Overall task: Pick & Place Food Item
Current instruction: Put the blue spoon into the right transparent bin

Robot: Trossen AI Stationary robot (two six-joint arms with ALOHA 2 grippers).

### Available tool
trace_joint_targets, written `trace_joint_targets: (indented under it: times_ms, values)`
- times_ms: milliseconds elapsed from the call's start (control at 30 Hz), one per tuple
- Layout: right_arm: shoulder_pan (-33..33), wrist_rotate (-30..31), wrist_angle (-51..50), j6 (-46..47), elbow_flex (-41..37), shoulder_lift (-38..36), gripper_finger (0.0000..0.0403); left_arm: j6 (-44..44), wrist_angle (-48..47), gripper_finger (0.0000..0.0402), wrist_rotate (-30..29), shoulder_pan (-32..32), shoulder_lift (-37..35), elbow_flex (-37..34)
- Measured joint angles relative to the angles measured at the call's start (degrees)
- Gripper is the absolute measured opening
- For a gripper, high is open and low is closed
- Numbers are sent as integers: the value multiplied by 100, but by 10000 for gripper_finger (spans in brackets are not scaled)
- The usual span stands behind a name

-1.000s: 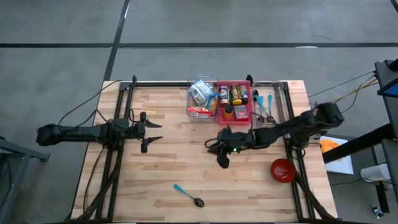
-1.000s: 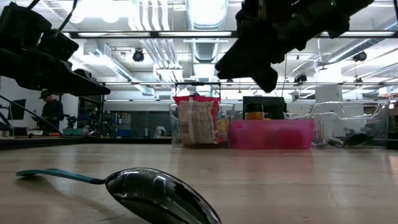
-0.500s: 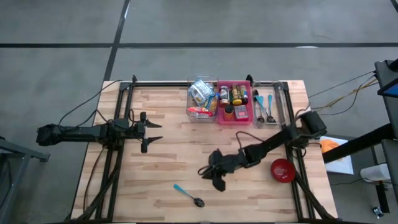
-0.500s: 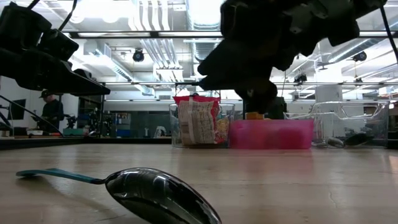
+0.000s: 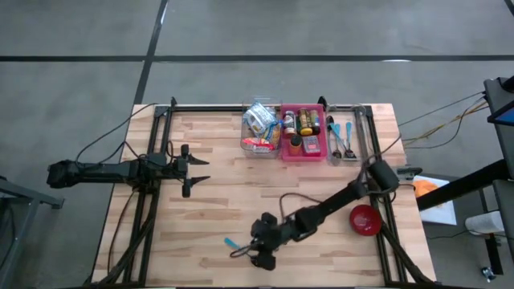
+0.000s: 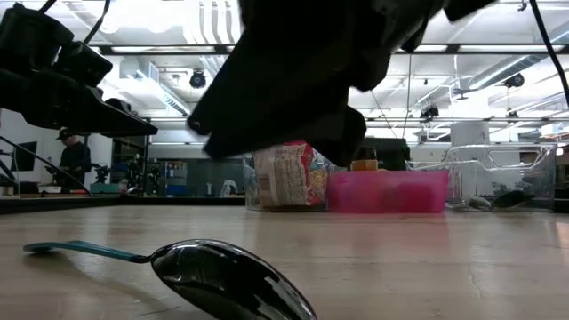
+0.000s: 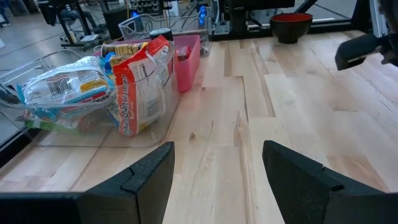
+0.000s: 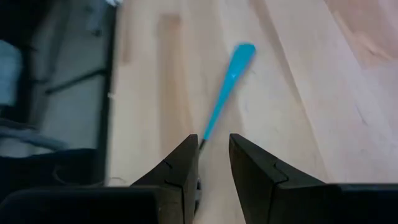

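Note:
A spoon with a teal handle [image 8: 227, 87] and a shiny bowl [image 6: 233, 277] lies flat on the wooden table near its front edge. My right gripper [image 8: 213, 152] hangs over the spoon's bowl end [image 5: 257, 255], slanting down. Its fingers are narrowly open with nothing between them, and in the low view it is clear of the spoon. Snack bags [image 5: 259, 127] sit in a clear bin at the far edge. My left gripper [image 5: 197, 169] waits open at the table's left [image 7: 217, 149].
A pink bin [image 5: 303, 128] with small bottles stands beside the snack bin, and a clear bin with spoons [image 5: 341, 138] is to its right. A red bowl [image 5: 365, 219] sits at the near right, beside my right arm. Bare wood lies between the two arms.
My right gripper has swept from in front of the pink bin toward the table's near edge and to the left. It has sunk and tipped further down, and now hangs over the spoon. Its finger gap looks the same. The spoon has not moved.

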Motion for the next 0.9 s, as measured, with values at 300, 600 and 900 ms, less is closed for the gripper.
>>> trace_joint_targets:
  times_ms: [300,600,900]
  values:
    - [434,1165,-1755,-6,1818,953,89,-12,0,244,-1,0,3,0]
    - [526,1507,-2197,450,2426,1305,100,-12,0,244,0,0,-2,0]
    - [548,1501,-2232,345,2327,1303,167,-9,0,244,0,0,3,0]
